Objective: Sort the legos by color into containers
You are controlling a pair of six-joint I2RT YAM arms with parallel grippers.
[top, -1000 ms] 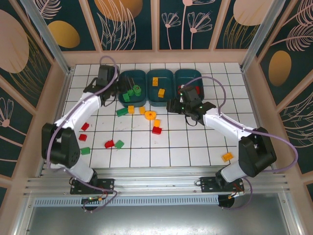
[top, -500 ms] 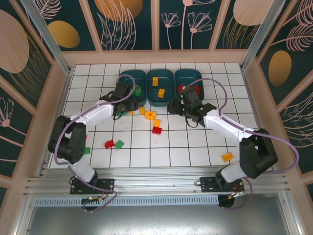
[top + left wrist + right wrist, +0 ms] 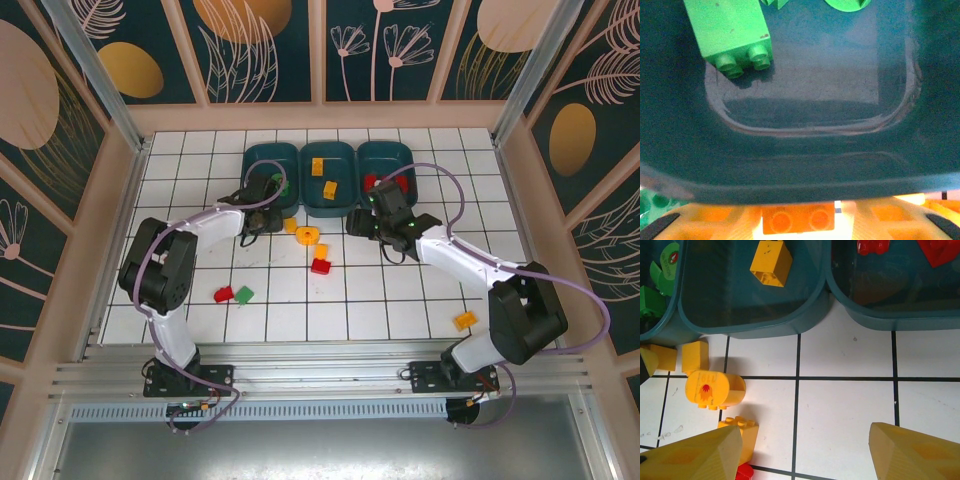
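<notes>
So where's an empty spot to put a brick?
Bare tiles lie right of the red-brick bin, and along the near edge left of the lone orange brick. Crowded: in front of the middle bin, around the yellow pieces.

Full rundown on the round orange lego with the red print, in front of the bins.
The round orange lego looks like glossy plastic: a stubby barrel, small red print facing up, studs along one edge. It seems to lie on its side on the white tiled table, over a grout crossing, just in front of the middle bin. An orange brick sits right beside it; contact can't be told. Nothing grips it.
</notes>
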